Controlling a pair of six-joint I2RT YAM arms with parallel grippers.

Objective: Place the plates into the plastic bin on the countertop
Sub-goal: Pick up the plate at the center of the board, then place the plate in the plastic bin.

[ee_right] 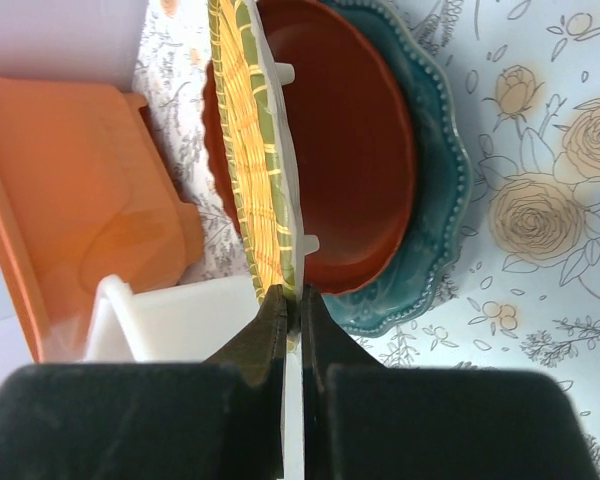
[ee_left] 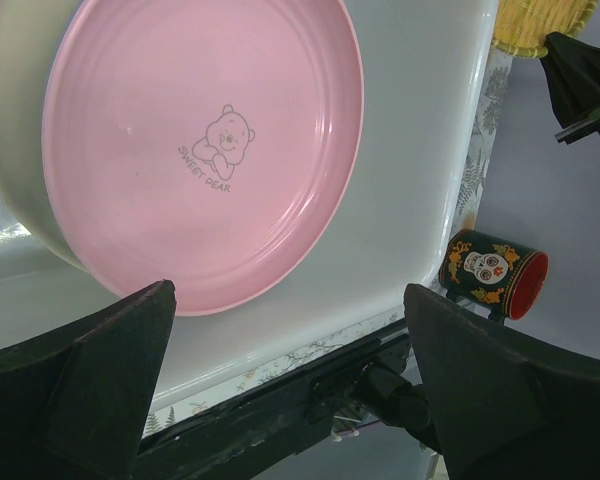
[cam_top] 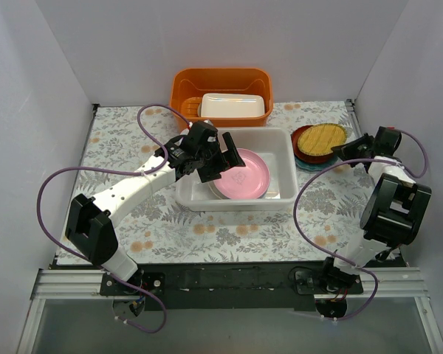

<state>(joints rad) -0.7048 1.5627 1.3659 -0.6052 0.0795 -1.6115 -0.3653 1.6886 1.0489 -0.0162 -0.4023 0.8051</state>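
Your left gripper (cam_top: 220, 161) hung over the bin (cam_top: 280, 140) at mid-table, jaws spread wide above the pink plate (cam_top: 244, 175), which rested on a cream plate (ee_left: 10, 190) inside. To the right, your right gripper (ee_right: 290, 297) pinched the rim of the yellow plate (ee_right: 250, 150), atop the red-brown plate (ee_right: 360, 150) and teal plate (ee_right: 435, 130). An orange tub (cam_top: 221, 77) stood behind.

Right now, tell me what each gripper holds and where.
Right gripper pinches the yellow woven plate by its rim; left gripper is open, holding nothing.

Left gripper (ee_left: 290, 320) wide, right gripper (ee_right: 292, 300) pinched
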